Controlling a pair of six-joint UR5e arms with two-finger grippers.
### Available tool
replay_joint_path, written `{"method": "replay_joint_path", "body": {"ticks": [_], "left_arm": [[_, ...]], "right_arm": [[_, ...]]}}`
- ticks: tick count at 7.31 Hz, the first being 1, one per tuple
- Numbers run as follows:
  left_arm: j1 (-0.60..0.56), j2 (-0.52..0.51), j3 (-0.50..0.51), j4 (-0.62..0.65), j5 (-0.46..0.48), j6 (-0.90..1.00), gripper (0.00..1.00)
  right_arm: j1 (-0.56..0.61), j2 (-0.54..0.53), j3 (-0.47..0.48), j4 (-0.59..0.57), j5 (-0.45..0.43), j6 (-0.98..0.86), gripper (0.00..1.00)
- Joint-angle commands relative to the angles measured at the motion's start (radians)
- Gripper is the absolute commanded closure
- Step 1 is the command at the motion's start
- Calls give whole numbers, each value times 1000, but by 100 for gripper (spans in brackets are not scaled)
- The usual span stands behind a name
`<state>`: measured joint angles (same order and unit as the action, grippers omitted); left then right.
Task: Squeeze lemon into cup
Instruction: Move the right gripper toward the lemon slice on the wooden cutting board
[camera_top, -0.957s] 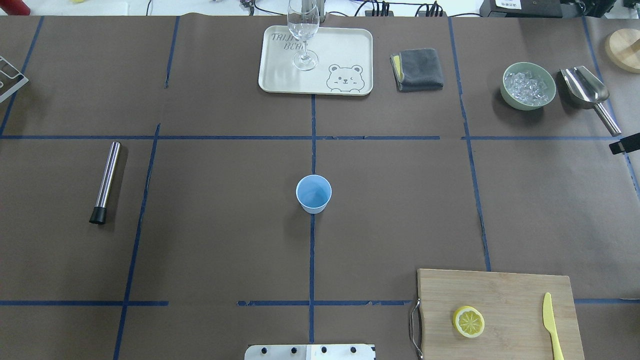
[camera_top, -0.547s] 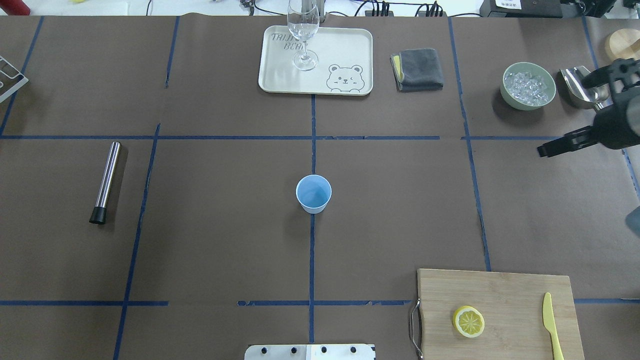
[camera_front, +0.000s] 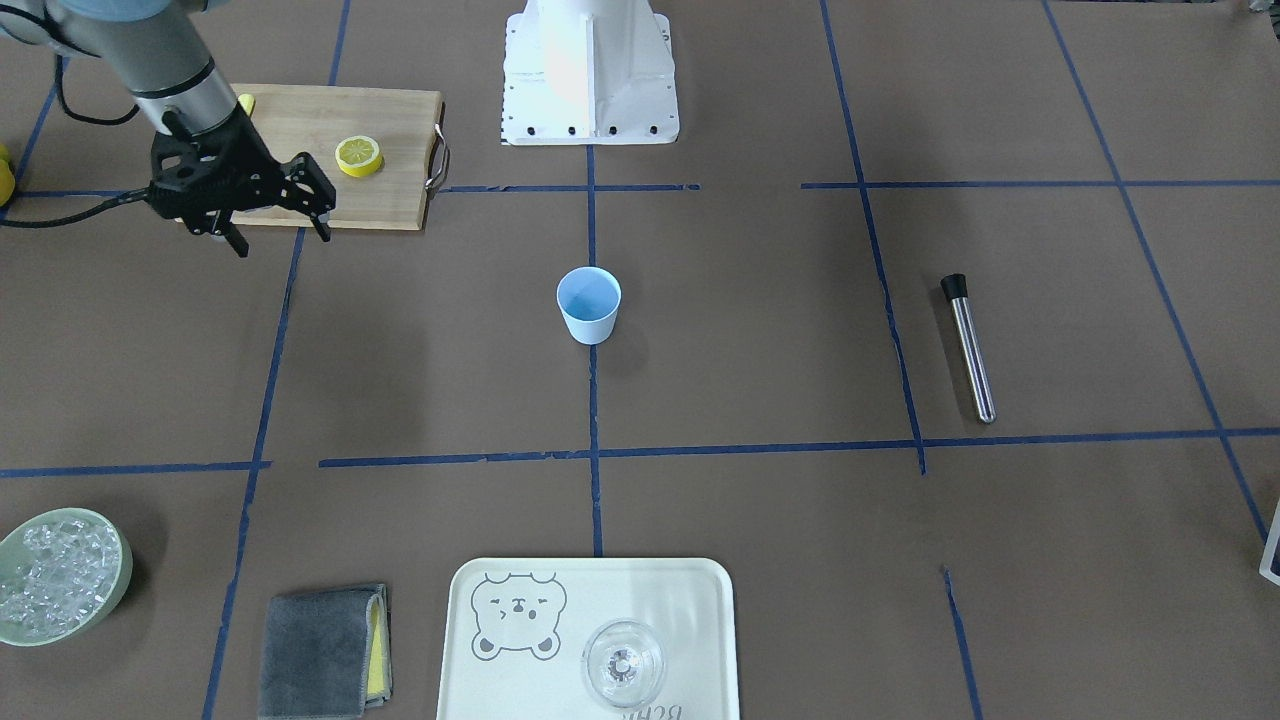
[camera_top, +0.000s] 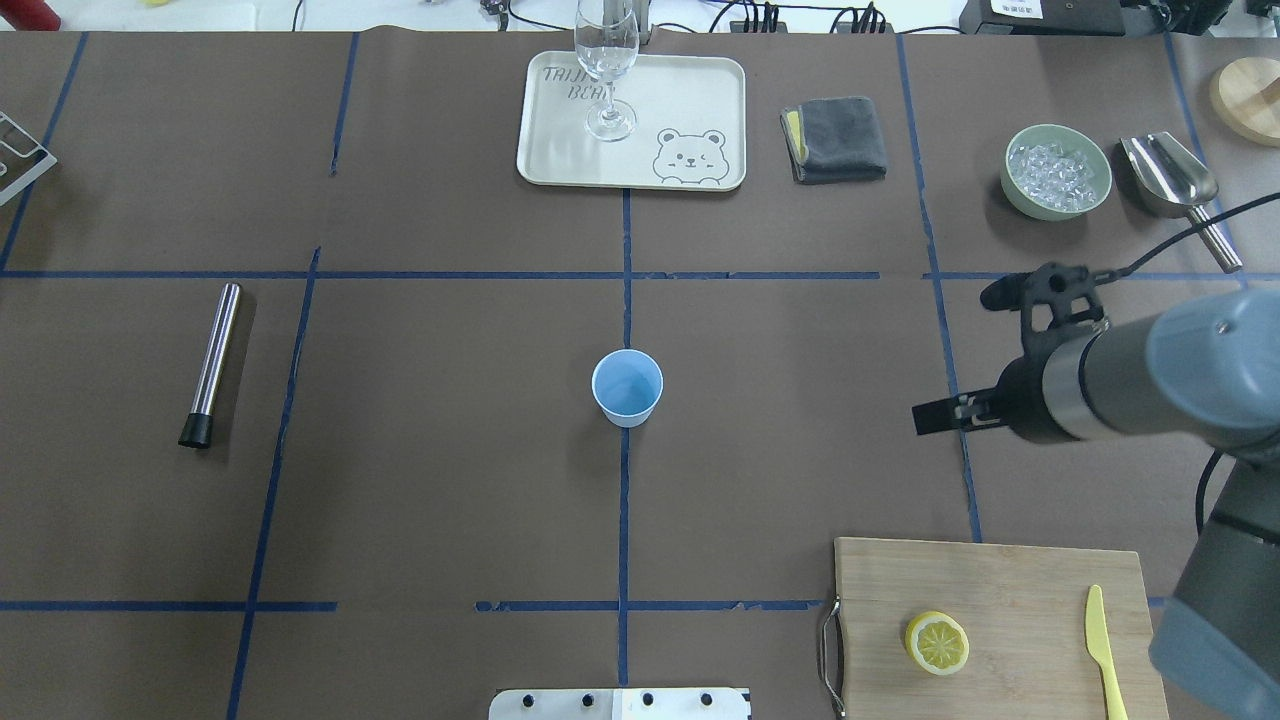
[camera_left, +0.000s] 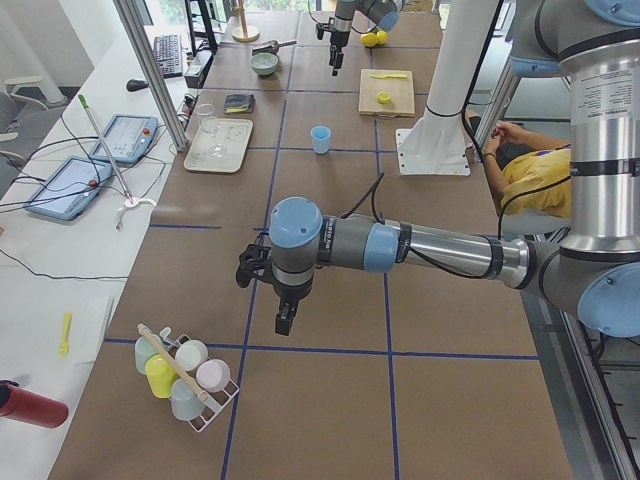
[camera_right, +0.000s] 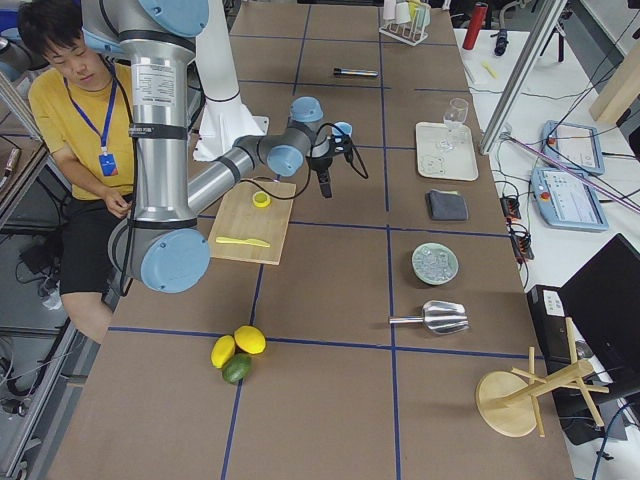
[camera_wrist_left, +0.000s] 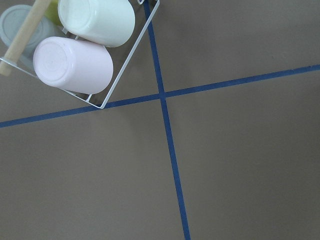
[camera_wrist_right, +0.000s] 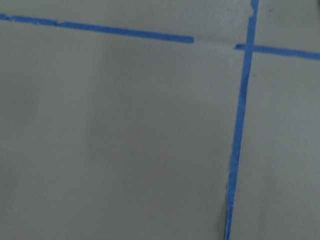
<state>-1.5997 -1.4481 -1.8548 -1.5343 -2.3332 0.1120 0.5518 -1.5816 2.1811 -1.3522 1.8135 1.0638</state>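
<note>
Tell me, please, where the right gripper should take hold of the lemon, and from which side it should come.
Probably by the yellow rind, at two opposite points, coming straight down from above. The lemon lies flat on the cutting board, cut face up, as a low round disc, so only its edge offers grip. The right gripper is open, and the yellow knife lies well apart.

Overhead camera: behind my shoulders, looking forward and down, cup (camera_top: 627, 388) mid-frame. Front camera: across the table (camera_front: 800, 330), facing me, steep, my base (camera_front: 590, 70) at top. Both share cup and cutting board (camera_top: 1000, 600). 2 end cameras look along the table, far back. 2 wrist cameras hang close over the table's blue tape (camera_wrist_right: 240, 125); left one catches a pink cup (camera_wrist_left: 72, 65).
</note>
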Motion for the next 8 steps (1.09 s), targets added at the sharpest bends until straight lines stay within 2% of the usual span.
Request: {"method": "replay_joint_path", "body": {"ticks": [1,2,3,4,5,6,7,8], "left_arm": [[0,0,-3,-1,-2,0,0],[0,0,-3,-1,-2,0,0],[0,0,-3,-1,-2,0,0],[0,0,-4,-1,-2,0,0],[0,0,-9,-1,-2,0,0],[0,0,-11,-1,-2,0,0],[0,0,-12,-1,-2,0,0],[0,2,-15,-1,-2,0,0]], "right_arm": [[-279,-14,75,-104,-206,260,0],[-362,-53,77,-44,-291,342,0],[-407,-183,68,143,-309,346,0],[-438,-283,69,274,-336,347,0],[-490,-285,60,268,-394,352,0],[-521,-265,65,186,-423,367,0],[-523,-179,60,63,-427,386,0],[-527,-141,52,18,-433,386,0]]}}
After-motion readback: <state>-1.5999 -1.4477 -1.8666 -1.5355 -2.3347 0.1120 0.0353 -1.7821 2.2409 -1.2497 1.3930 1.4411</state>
